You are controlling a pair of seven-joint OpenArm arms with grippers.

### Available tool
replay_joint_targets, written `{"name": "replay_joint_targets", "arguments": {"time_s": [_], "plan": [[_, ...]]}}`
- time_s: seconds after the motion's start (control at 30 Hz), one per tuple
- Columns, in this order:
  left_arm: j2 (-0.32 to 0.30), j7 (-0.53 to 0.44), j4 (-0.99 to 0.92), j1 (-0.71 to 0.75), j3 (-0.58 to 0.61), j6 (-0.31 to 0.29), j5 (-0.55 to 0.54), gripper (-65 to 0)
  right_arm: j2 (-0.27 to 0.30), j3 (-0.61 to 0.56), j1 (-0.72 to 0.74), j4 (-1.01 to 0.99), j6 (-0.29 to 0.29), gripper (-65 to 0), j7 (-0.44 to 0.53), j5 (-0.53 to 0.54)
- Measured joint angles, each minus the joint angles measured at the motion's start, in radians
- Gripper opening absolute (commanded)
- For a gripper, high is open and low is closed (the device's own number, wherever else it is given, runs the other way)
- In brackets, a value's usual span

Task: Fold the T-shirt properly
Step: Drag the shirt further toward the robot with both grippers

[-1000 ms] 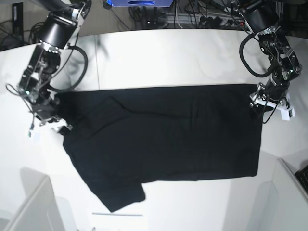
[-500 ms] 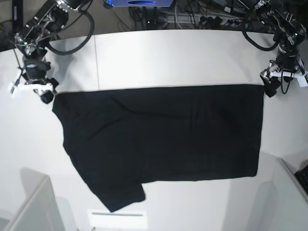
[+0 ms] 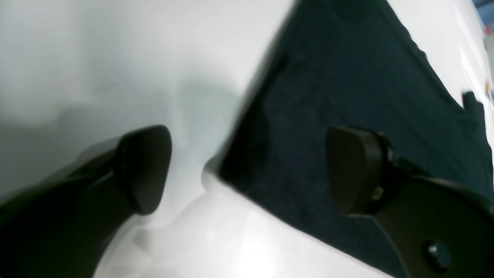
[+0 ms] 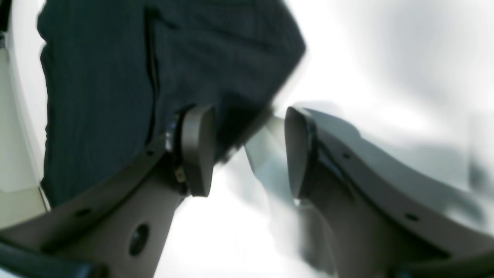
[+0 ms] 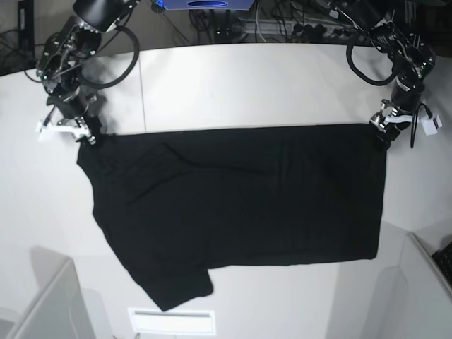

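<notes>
Beside the right gripper (image 4: 247, 150), whose jaws stand apart and empty, lies a corner of the black T-shirt (image 5: 240, 212), spread flat on the table (image 5: 247, 85). Across at the left gripper (image 3: 247, 170), released wide, another corner sits between the jaws. Closing short would pinch only air. The base view shows the trailing sleeve.

Base cam overhead, whole T-shirt (image 5: 240, 205), wrist cams close, blurry, probably opposite shirt corners
</notes>
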Motion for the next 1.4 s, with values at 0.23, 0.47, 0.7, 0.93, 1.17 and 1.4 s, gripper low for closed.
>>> {"name": "replay_joint_targets", "arguments": {"time_s": [0.23,0.47,0.7,0.93,1.17,1.4], "plan": [[0.001,-0.027,-0.053,-0.039,0.043,-0.016,-0.016,-4.3,0.027,-0.003,0.041,-0.078,0.009,-37.5,0.053,0.016],[0.001,-0.035,-0.092,-0.053,0.045,-0.022,-0.025,-28.3,0.031,-0.003,0.038,-0.084,0.011,-38.0,0.059,0.02],[0.003,0.005,-0.101,-0.046,0.05,-0.007,-0.014,-65.0,0.032,-0.003,0.029,-0.09,0.011,-65.0,0.054,0.004],[-0.013,0.009,-0.077,0.003,0.052,-0.013,-0.032,-65.0,0.04,-0.005,-0.007,-0.058,0.011,-65.0,0.042,0.009],[-0.013,0.002,-0.045,0.068,0.053,-0.019,-0.054,-65.0,0.033,-0.001,-0.107,0.049,0.007,-65.0,0.024,0.0],[-0.013,0.005,0.046,0.185,0.056,-0.024,-0.048,-65.0,0.032,-0.001,-0.206,0.116,0.007,-65.0,0.016,0.001]]}}
